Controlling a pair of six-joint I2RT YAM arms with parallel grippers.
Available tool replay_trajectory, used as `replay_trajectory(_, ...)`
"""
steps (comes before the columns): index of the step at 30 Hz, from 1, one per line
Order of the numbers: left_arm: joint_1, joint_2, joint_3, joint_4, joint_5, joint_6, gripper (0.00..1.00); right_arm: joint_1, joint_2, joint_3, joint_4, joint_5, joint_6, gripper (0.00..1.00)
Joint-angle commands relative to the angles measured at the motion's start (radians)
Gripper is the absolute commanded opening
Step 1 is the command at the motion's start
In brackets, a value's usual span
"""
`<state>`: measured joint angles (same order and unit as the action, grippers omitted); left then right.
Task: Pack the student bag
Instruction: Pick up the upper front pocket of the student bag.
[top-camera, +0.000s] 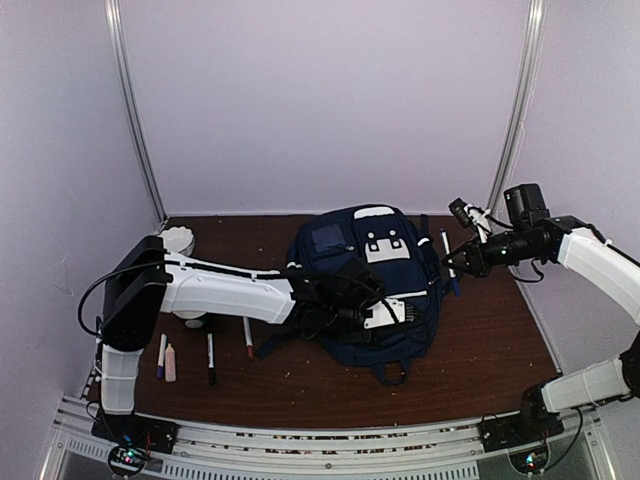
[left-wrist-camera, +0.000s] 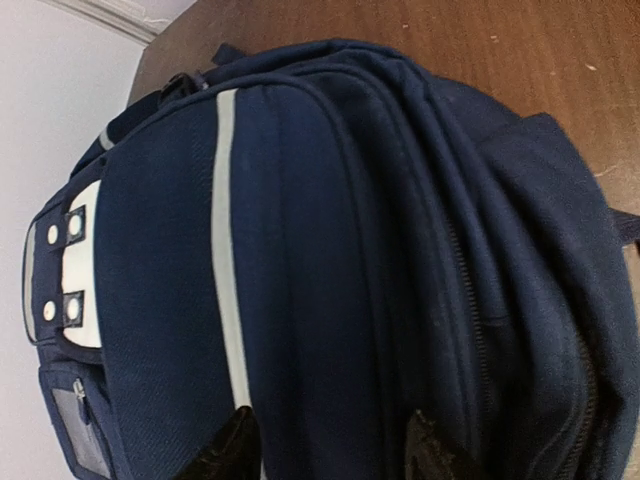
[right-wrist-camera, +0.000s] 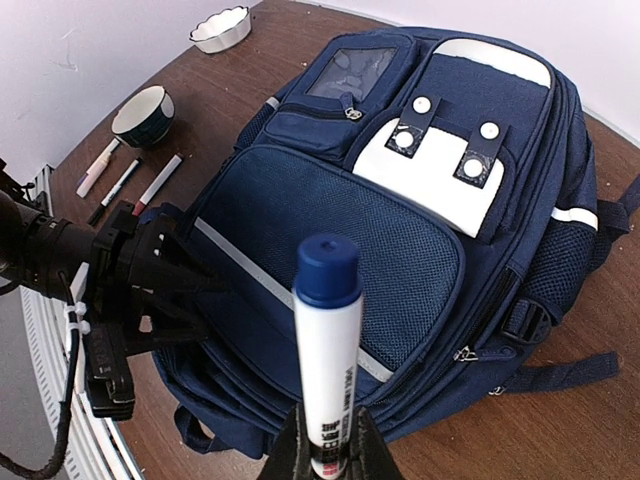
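Pinching a blue-capped marker (right-wrist-camera: 328, 340), right gripper (right-wrist-camera: 325, 452) fingers tight on its barrel, held above the student bag (right-wrist-camera: 400, 230). Left gripper (left-wrist-camera: 328, 452) fingers part-spread over the bag's front; clamped or loose, cannot tell. Bag lies front-up, mid-table (top-camera: 500, 350).

Table (top-camera: 480, 350): student bag (right-wrist-camera: 330, 210), 2 bowls (top-camera: 178, 238), 4 pens (top-camera: 210, 358).
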<state>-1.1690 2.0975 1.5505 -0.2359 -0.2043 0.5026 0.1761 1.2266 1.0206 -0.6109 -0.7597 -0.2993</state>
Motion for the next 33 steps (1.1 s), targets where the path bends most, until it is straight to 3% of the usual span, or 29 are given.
replay_trajectory(1, 0.002, 0.03, 0.006, 0.112, -0.173, 0.032, 0.51, -0.007, -0.01, -0.014, 0.04, -0.024, 0.018, 0.0)
replay_trajectory(8, 0.002, 0.048, 0.028, 0.129, -0.193, 0.063, 0.43, -0.008, -0.01, -0.005, 0.025, -0.022, 0.008, 0.01)
replay_trajectory(14, 0.002, 0.045, 0.034, 0.087, -0.086, 0.082, 0.5, -0.01, -0.015, 0.001, 0.017, -0.023, 0.005, 0.01)
replay_trajectory(18, 0.002, 0.08, 0.06, 0.093, -0.201, 0.075, 0.41, -0.01, -0.011, 0.008, 0.018, -0.027, 0.009, 0.01)
replay_trajectory(23, 0.029, 0.028, 0.062, 0.146, -0.273, 0.032, 0.16, -0.01, -0.014, 0.024, -0.008, -0.019, -0.008, 0.01)
replay_trajectory(27, 0.063, -0.072, 0.053, 0.161, -0.179, -0.015, 0.0, -0.01, -0.024, 0.04, -0.043, -0.013, -0.047, 0.01)
replay_trajectory(33, 0.113, -0.153, 0.075, 0.14, -0.008, -0.093, 0.0, -0.01, -0.029, 0.044, -0.074, -0.007, -0.085, 0.01)
